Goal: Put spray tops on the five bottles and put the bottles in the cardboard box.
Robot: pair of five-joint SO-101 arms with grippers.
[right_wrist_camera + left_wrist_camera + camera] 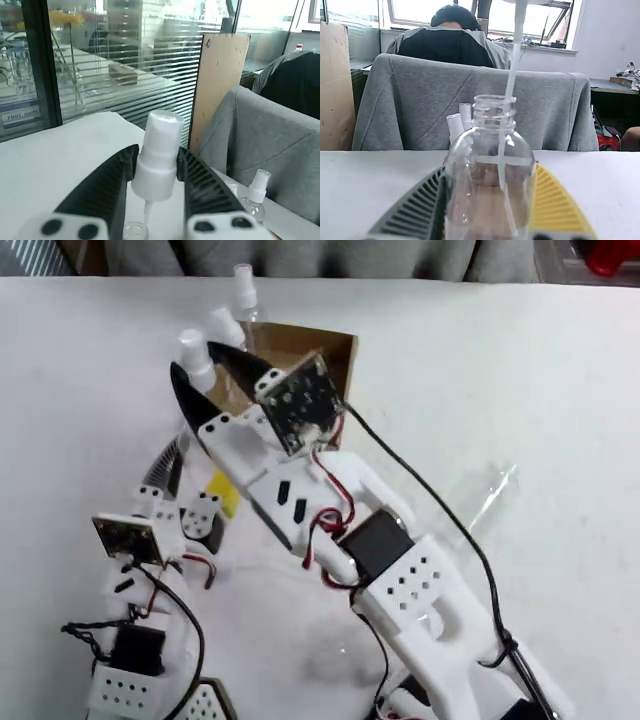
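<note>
White table point(520, 390), grey-draped chair point(395, 100) beyond | left gripper point(490, 172) clamps open bottle point(487, 150) upright, near left, steadying its body | right gripper point(158, 160) pinches spray top point(161, 135) above, dip tube point(512, 75) inside; we judge seating comes next | cardboard box point(300, 345) far centre.

Print on the window sign point(20, 117) is unreadable.

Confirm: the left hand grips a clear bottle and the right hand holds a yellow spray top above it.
Not quite: the spray top in the right hand is white, not yellow, as the right wrist view shows. The left hand does grip the clear bottle.
</note>
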